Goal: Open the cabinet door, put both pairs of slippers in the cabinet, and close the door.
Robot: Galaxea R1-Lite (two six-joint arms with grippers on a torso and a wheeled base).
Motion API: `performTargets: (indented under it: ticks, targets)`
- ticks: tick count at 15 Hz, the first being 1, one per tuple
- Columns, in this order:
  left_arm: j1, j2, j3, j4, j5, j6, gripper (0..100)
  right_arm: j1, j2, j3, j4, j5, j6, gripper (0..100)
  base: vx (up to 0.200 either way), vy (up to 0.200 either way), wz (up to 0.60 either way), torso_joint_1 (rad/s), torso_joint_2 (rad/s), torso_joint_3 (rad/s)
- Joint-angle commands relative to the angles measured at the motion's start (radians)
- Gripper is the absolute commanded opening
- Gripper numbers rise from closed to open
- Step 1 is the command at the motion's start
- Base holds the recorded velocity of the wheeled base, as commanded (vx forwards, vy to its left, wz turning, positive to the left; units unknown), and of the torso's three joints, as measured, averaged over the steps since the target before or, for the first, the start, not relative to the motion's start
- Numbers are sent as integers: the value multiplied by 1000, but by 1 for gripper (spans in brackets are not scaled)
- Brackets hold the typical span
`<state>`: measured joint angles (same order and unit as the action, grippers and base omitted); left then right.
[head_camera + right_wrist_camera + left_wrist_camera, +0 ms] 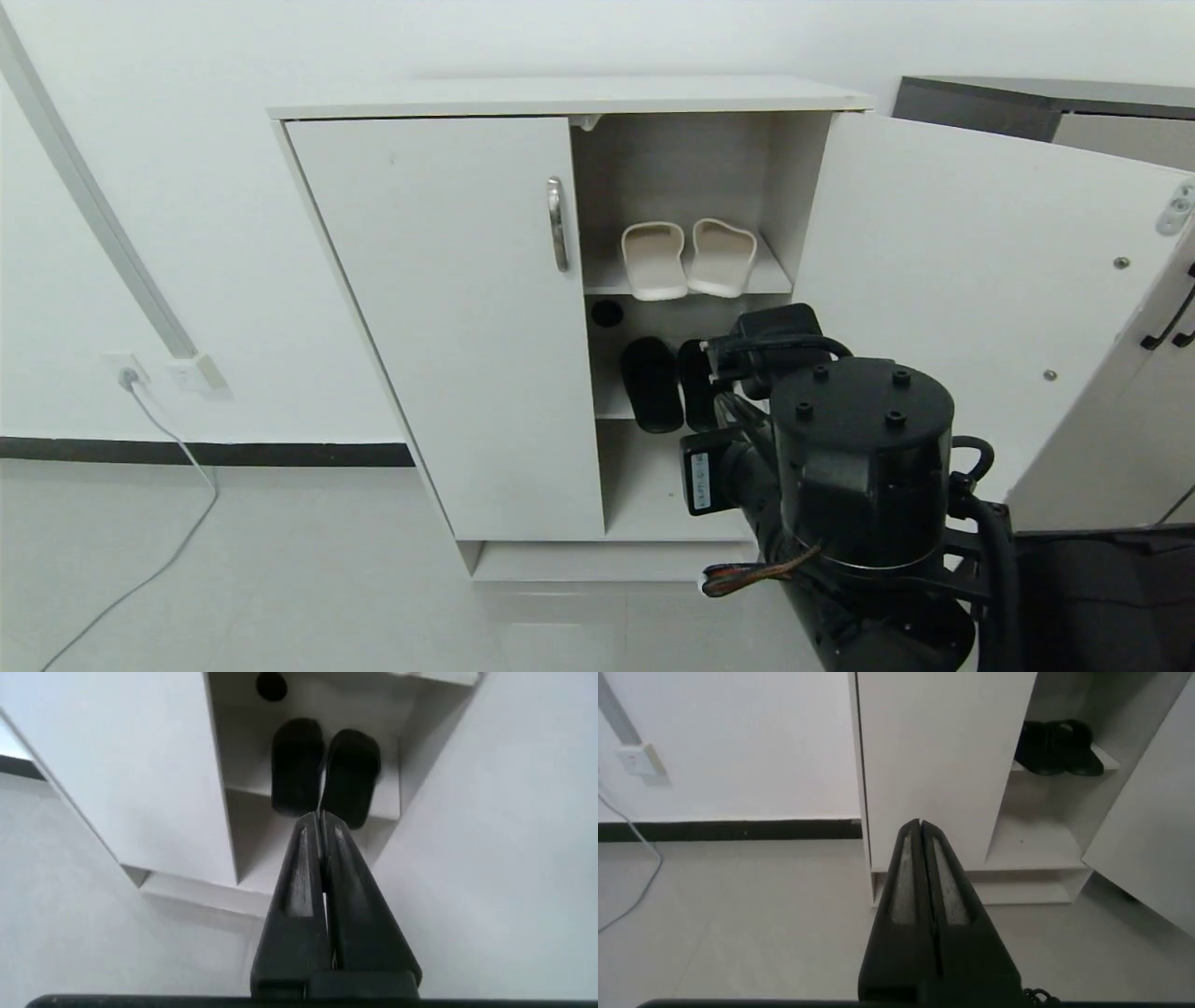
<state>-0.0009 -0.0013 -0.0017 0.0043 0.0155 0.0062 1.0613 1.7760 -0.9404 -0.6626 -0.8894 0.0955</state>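
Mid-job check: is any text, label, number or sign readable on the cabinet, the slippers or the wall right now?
Nothing can be read as text.
White label on the right arm: print too small to read.
Cabinet, white slippers, black slippers, wall socket: no markings visible.

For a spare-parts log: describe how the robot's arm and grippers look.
The right arm is black: a round joint housing with four bolts on its cap, thick black cables, a bundle of coloured wires and a white label. The left gripper and right gripper each have two long, tapered black fingers with grey pads.
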Motion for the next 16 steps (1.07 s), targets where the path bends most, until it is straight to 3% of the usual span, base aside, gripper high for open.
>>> performTargets:
  ticks: [1, 16]
  targets:
    - [-1, 1, 0, 0, 1, 0, 0, -3, 11, 0, 0, 0, 1, 0, -200, 0, 0, 2, -7, 12]
    - [1, 1, 0, 0, 1, 0, 0, -61, 39, 26, -55, 86, 3, 0, 0, 0, 0, 0, 0, 0]
